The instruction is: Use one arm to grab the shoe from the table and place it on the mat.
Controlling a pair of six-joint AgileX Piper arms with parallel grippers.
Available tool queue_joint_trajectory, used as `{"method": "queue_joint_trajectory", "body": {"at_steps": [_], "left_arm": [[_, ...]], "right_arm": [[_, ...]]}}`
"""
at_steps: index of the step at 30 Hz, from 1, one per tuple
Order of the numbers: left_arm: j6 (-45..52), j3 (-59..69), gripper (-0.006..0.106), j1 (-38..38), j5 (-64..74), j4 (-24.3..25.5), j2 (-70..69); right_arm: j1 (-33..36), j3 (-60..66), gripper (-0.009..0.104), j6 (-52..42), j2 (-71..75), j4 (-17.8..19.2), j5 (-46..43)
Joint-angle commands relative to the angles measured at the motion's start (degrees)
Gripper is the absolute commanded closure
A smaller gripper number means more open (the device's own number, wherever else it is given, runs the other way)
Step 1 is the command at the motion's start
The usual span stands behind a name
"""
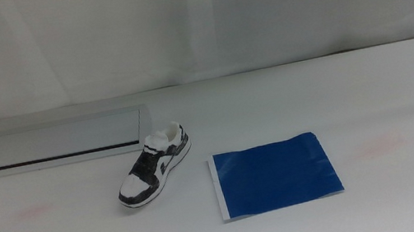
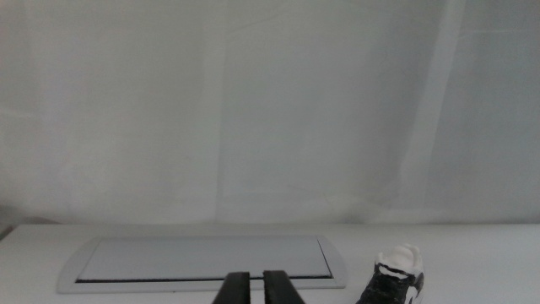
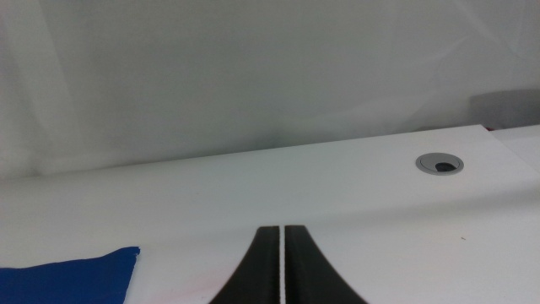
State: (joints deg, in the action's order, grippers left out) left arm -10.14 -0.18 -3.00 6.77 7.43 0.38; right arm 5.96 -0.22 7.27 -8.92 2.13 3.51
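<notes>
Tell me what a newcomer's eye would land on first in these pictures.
The dark-blue mat stands out most, lying flat on the white table a little right of centre. Just left of it, apart from it, sits the black-and-white shoe, below the right end of the grey framed panel. Neither arm has reached in; the left hand and right hand show in their wrist views, with a bit of the left hand also at the left edge of the middle view.

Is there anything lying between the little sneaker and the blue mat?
No. In the middle view, only bare white table separates the shoe from the mat.
</notes>
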Motion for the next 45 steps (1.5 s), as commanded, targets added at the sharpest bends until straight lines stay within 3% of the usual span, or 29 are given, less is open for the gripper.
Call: {"method": "queue_joint_trajectory", "body": {"at_steps": [1, 11, 15, 18, 23, 35, 45], "left_arm": [[0.6, 2.3, 0.103, 0.1, -0.6, -0.4, -2.3], [-0.1, 2.3, 0.103, 0.1, -1.7, -0.4, -2.3], [-2.9, 2.3, 0.094, 0.1, -1.7, -0.5, -2.3], [-4.3, 2.3, 0.071, 0.1, -1.7, -0.6, -2.3], [-9.4, 2.3, 0.007, 0.1, -1.7, -0.8, -2.3], [-12.0, 0.3, 0.008, 0.1, -3.9, -0.8, -2.1], [-9.9, -20.2, 0.008, 0.1, 12.3, -0.8, 11.7]], "right_arm": [[-0.1, 2.3, 0.097, -0.2, 0.3, 0.7, -0.8], [-0.1, 2.3, 0.097, -0.2, 0.3, 0.7, -0.9], [-0.1, 2.3, 0.097, -0.2, 0.3, 0.7, -0.9], [-0.1, 2.3, 0.097, -0.2, 0.3, 0.7, -0.9], [-0.1, 2.3, 0.097, -0.2, 0.3, 0.7, -0.8], [-0.1, 2.3, 0.097, -0.2, 0.3, 0.7, -0.8], [-0.1, 2.3, 0.097, -0.2, 0.3, 0.7, -1.0]]}}
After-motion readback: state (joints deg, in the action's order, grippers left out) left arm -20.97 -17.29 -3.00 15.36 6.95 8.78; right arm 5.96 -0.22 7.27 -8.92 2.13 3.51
